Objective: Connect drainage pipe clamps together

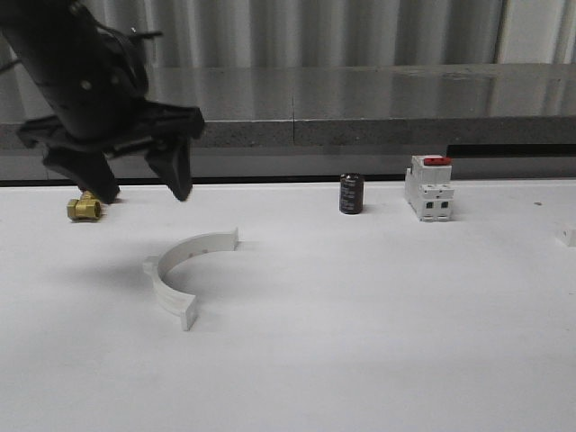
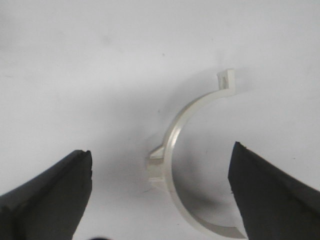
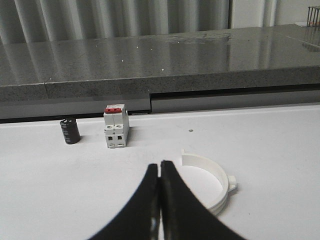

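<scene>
Left wrist view puts your wide-spread, empty left gripper directly above one white plastic half-ring clamp, its arc lying flat between the fingers, probably lined up for a straight descent. Right wrist view shows your right gripper pressed closed and empty, the second white half-ring clamp just beyond its tips.

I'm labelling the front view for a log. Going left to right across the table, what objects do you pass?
Brass fitting → white half-ring clamp → black cylinder → breaker with red top → a small white piece at the right edge. The open left tool hangs above, between the fitting and the clamp.
</scene>
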Robot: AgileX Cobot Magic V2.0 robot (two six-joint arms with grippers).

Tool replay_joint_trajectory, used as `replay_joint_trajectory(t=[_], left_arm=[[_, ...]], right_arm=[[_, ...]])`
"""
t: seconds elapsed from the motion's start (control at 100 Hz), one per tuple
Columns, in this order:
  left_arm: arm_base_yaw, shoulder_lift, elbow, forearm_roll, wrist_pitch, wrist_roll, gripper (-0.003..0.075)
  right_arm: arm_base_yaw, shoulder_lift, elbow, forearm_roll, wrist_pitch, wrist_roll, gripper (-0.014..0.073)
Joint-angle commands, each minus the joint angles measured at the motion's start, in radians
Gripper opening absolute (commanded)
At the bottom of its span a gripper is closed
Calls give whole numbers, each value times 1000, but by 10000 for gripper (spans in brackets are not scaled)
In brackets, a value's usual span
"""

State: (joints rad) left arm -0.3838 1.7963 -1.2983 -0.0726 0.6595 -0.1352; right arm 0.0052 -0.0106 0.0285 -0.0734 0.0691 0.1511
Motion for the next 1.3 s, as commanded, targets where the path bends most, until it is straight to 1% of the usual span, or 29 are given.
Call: replay_joint_trajectory(t=[0.0, 0.18, 0.27, 0.39, 0.56, 0.74, 0.87, 0.97, 1.04, 1.29], left_arm=[[55, -134, 14, 0, -54, 44, 555], [196, -356, 144, -2, -82, 98, 554], [242, -485, 227, -2, -110, 124, 554], [288, -663, 345, -2, -167, 123, 554], [294, -913, 523, 0, -242, 123, 549], [294, -1131, 671, 0, -250, 123, 542], [294, -1240, 751, 0, -250, 123, 533], [294, -1302, 809, 0, -250, 123, 464], [294, -1336, 837, 0, -250, 123, 386], [294, -1382, 865, 0, -255, 123, 38]], right_arm=[[-8, -17, -20, -2, -79, -6, -67], [-8, -17, -20, -2, -79, -6, -67], [-8, -17, -20, -2, -79, -6, -67], [-8, -17, -20, -2, -79, -6, -67], [-8, -17, -20, -2, -79, -6, -67], [-8, -17, -20, -2, -79, -6, -67], [-8, -17, -20, -2, -79, -6, -67], [-8, -17, -20, -2, -79, -6, -67], [-8, -17, -20, -2, -79, -6, -67], [-8, -17, -19, -2, -90, -6, -67]])
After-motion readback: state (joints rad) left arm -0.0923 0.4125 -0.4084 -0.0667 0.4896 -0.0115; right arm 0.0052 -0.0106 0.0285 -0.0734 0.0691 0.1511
